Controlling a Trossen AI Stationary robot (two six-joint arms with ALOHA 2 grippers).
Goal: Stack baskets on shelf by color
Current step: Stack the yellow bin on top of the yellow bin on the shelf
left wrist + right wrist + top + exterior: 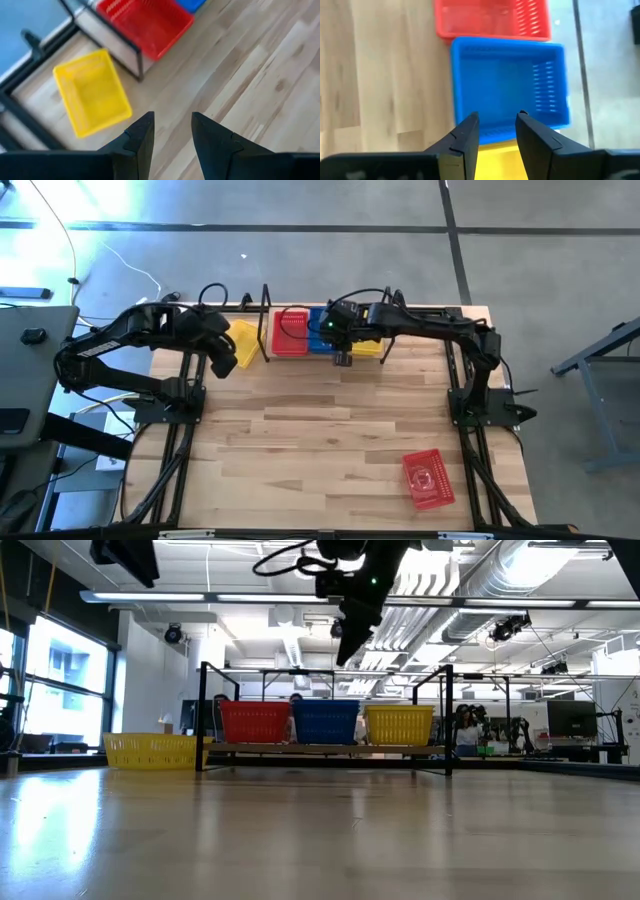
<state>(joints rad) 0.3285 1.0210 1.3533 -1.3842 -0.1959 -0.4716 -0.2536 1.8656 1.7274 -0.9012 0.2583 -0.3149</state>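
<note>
Right tool [342, 360] hangs above the shelf [262, 320] at top centre of the high view, fingers apart w/ nothing between them, just over the blue stack [327, 722]; wrist view shows the blue basket open below it. Left tool [222, 363] sits at upper left of the high view, fingers parted and empty, w/ a loose yellow basket [244, 340] on the tabletop [330, 440] just beside it, outside the shelf's end post. On the shelf, left to right in the low view: red stack [255, 722], blue, yellow stack [400, 725], side by side. One red basket [428, 479] lies well apart, lower right of the high view, near the tabletop edge. Judged risks: right tool is close over the blue stack, so a sideways exit could clip a rim or the wire post & shove a stack askew; the loose yellow one must cross red and blue to reach its pile, so a low carry may knock them; the far red one, nudged badly, could slide off the edge.
</note>
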